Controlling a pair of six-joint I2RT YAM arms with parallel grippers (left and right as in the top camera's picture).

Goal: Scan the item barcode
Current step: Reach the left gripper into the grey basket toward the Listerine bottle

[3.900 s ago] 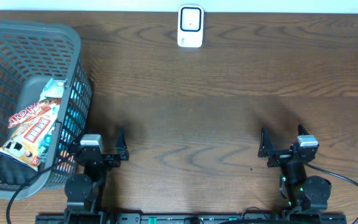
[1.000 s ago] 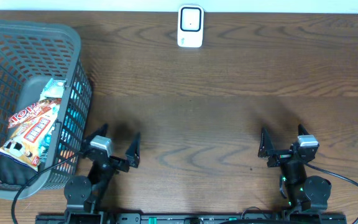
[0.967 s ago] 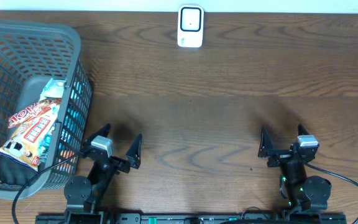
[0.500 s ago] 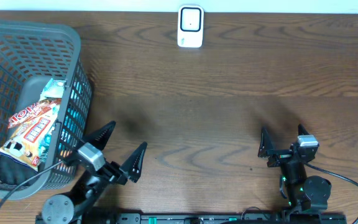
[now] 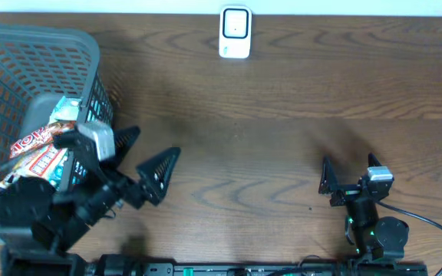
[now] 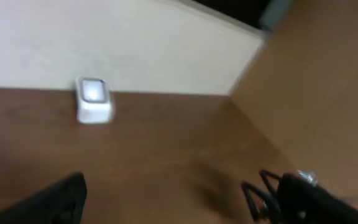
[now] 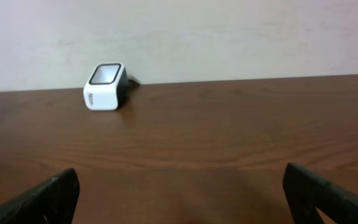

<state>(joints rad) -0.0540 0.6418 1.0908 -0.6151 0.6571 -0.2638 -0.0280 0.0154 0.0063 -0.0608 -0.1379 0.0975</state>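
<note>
Fingers (image 5: 159,165) of the left gripper (image 5: 143,152) stand spread as wide as they go, with nothing between them. This gripper hangs just beside the right wall of the grey basket (image 5: 44,34), its tips pointing out over the brown table (image 5: 282,138), while the arm behind it crosses the basket's near corner. The right gripper (image 5: 347,164) sits low at the table's near edge, well apart from the left one. Its jaws are equally wide and also empty.

The item, a red and white snack packet (image 5: 41,153), lies inside the basket, its right edge partly covered by the left wrist in the overhead view (the barcode cannot be made out). Neither gripper touches it.

At the far edge of the table, against the pale wall (image 7: 229,31), stands the white scanner (image 5: 235,32), well apart from both arms and from the basket. The right wrist view shows it left of centre, upright, with the two dark fingertips (image 7: 48,198) at the lower corners. The left wrist view is blurred, yet the scanner appears there too, at upper left.
</note>
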